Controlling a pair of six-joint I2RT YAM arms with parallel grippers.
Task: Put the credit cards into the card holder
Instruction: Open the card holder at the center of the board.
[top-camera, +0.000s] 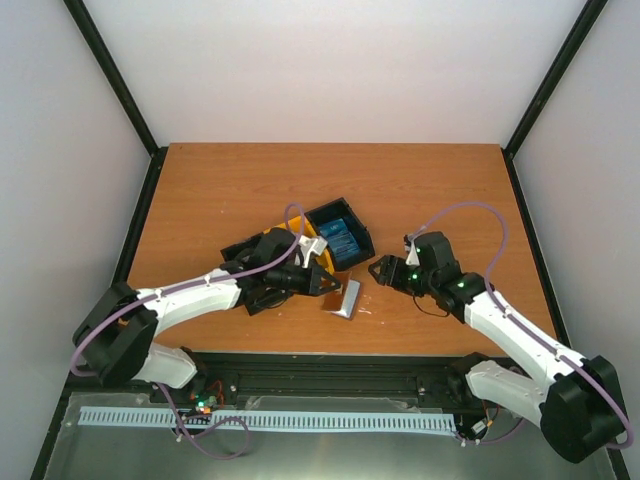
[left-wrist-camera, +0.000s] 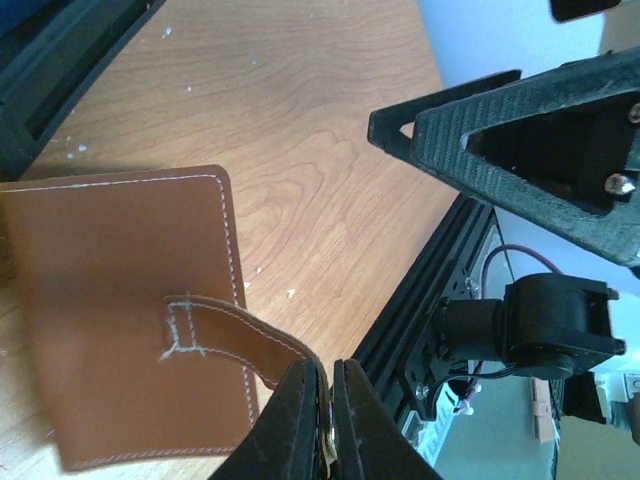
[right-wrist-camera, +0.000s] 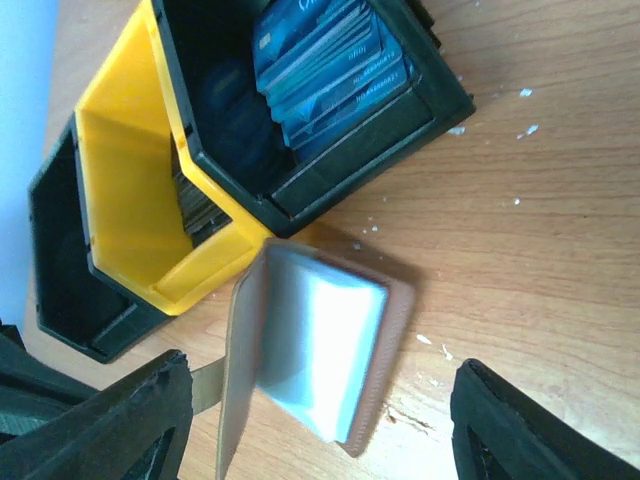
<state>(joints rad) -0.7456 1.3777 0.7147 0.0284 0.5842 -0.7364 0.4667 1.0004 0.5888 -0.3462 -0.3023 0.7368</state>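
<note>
The left gripper (left-wrist-camera: 327, 395) pinches the holder (top-camera: 345, 298) by its strap (left-wrist-camera: 235, 340) from 9 o'clock. The holder sits partly open at 6 o'clock of the tray (right-wrist-camera: 115, 150), which holds blue cards (right-wrist-camera: 330, 60). The right gripper (top-camera: 378, 272), jaws spread, hovers at the holder's 3 o'clock.

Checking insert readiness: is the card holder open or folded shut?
Open: the card holder shows its pale inner pocket in the right wrist view; left pincer grips its strap.
</note>
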